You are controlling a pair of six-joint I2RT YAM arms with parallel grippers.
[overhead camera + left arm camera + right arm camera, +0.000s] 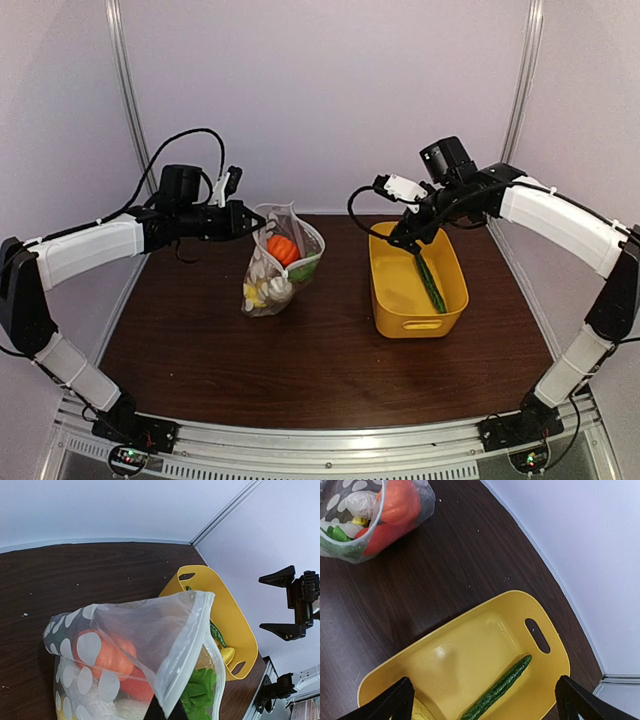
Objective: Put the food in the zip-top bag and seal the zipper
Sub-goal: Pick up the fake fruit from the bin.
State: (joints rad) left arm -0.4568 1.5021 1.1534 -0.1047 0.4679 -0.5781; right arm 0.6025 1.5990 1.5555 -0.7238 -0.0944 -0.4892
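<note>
Left of centre in the overhead view, the left tool is clamped tight on the upper rim of the bag. It holds the clear, white-dotted pouch upright on the dark wooden counter with its mouth gaping toward the top of the frame. Inside the bag sit an orange piece near the top, leafy greens at its right side and pale white and yellow pieces at the bottom. From the left wrist camera, the zipper strip runs as a whitish band along the mouth edge, unsealed, down to the pinching tool at the bottom of that frame. Right of centre stands a yellow basket, well apart from the bag. A green cucumber lies lengthwise inside it along its right wall, and a small yellow piece shows in the basket at the lower edge of the right wrist view. The right tool hangs above the basket's far end, its fingers spread fully wide and gripping nothing.
</note>
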